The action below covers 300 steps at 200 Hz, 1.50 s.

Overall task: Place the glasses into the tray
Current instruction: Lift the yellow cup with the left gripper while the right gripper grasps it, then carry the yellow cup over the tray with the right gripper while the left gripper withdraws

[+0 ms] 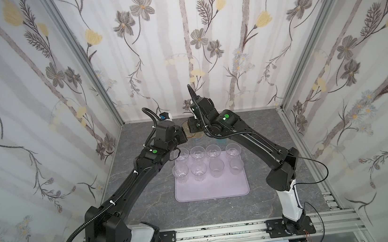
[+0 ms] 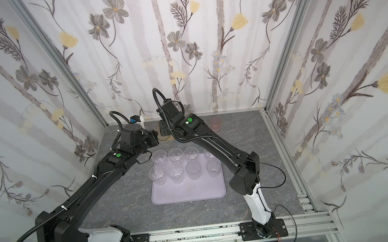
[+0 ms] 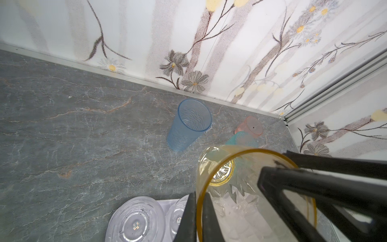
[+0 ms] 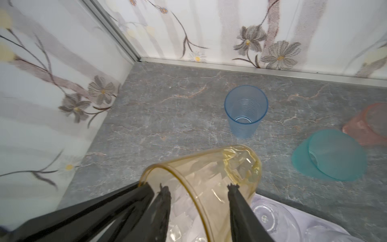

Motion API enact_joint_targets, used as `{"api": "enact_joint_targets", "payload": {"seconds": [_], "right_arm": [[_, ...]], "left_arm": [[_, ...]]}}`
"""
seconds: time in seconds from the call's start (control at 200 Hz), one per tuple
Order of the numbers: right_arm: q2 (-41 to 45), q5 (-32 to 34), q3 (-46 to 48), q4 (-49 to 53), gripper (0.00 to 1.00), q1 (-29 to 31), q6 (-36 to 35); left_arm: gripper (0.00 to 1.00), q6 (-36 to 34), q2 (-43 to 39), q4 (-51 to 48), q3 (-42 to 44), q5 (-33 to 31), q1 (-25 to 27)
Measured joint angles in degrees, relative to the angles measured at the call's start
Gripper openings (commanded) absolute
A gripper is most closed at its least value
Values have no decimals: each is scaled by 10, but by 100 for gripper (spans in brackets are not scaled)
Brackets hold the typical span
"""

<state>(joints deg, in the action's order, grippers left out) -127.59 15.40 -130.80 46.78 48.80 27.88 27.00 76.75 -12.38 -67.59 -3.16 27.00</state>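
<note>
A tall amber glass hangs tilted above the tray's far edge, seen as a sliver between both wrists. My left gripper is shut, pinching its rim. My right gripper stands open at the same glass, one finger inside the mouth and the other outside the wall. Several short clear glasses stand in two rows on the far half of the lilac tray. Behind it on the table are a blue glass, a teal glass and a pink glass.
The blue glass stands upright near the back wall. The pink glass is upright close to the teal one. Both arms reach over the grey marbled table and meet past the tray. Flowered walls close in three sides.
</note>
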Motion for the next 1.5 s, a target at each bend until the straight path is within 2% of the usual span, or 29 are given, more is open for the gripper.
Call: {"api": "enact_joint_targets", "payload": {"seconds": [0.065,0.26,0.38,0.46,0.675,0.744,0.824,0.984,1.179,1.324,1.499], "right_arm": [[-5,31,0,11,36,11,-11],[-6,105,0,36,12,30,-35],[-6,135,0,52,5,40,-46],[-6,127,0,54,3,43,-44],[18,98,0,74,0,40,-45],[33,79,0,82,0,37,-45],[54,53,16,93,0,42,-43],[106,-41,114,108,0,87,-43],[112,-111,199,125,0,148,-35],[88,-140,216,113,0,169,-30],[33,-146,207,95,0,171,-28]], "left_arm": [[0,0,-3,-9,0,-14,6],[0,0,-13,-34,-6,-32,23],[24,0,-28,-49,-18,-34,31],[38,6,-40,-43,-24,-31,32],[58,12,-97,-45,-27,-2,32],[64,-5,-118,-47,-29,-3,24],[66,-24,-135,-49,-25,-14,-5],[66,-63,-140,-56,8,-23,-85],[67,-86,-137,-67,50,-26,-155],[67,-89,-137,-68,75,-26,-185],[67,-88,-137,-68,96,-11,-187]]}}
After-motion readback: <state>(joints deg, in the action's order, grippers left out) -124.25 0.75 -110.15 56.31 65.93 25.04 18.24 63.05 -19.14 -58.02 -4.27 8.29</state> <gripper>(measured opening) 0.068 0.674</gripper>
